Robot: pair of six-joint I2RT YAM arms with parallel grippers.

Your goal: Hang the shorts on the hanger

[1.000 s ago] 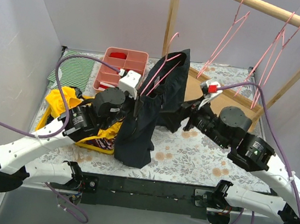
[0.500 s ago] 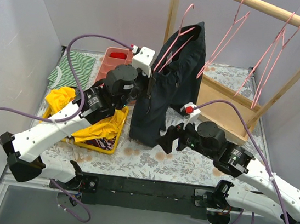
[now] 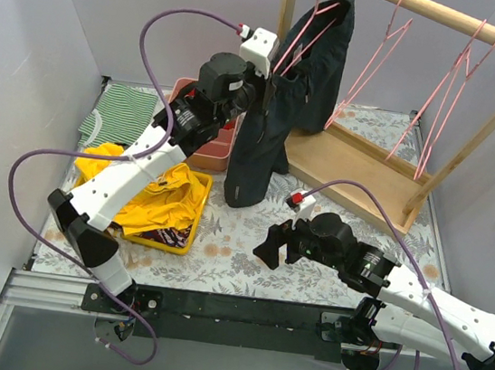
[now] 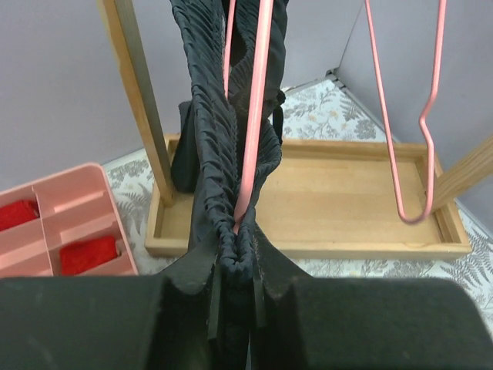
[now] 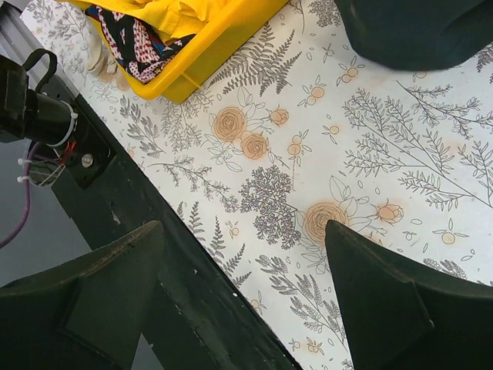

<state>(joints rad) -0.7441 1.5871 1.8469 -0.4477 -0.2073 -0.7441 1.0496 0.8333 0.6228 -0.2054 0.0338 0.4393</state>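
The dark navy shorts (image 3: 280,107) hang draped over a pink wire hanger (image 3: 306,30), lifted high beside the wooden rack's post. My left gripper (image 3: 269,77) is shut on the bunched fabric and the hanger wire together. In the left wrist view the gathered shorts (image 4: 208,139) and the hanger wire (image 4: 254,116) run up from between my left gripper's (image 4: 235,250) fingers. The hanger's hook is cut off at the top edge. My right gripper (image 3: 273,243) is open and empty, low over the floral table near the front, also in its wrist view (image 5: 245,231). The shorts' hem (image 5: 416,31) shows there.
The wooden rack has a rail (image 3: 452,16) with three more pink hangers (image 3: 374,56) and a wooden base tray (image 3: 359,172). A yellow bin (image 3: 177,235) holds a yellow garment. A pink compartment box (image 3: 216,149) and a green striped cloth (image 3: 120,113) lie at back left.
My left arm has raised the shorts and hanger up and back toward the rack's rail. My right gripper has come away from the shorts and drawn back low toward the table's front.
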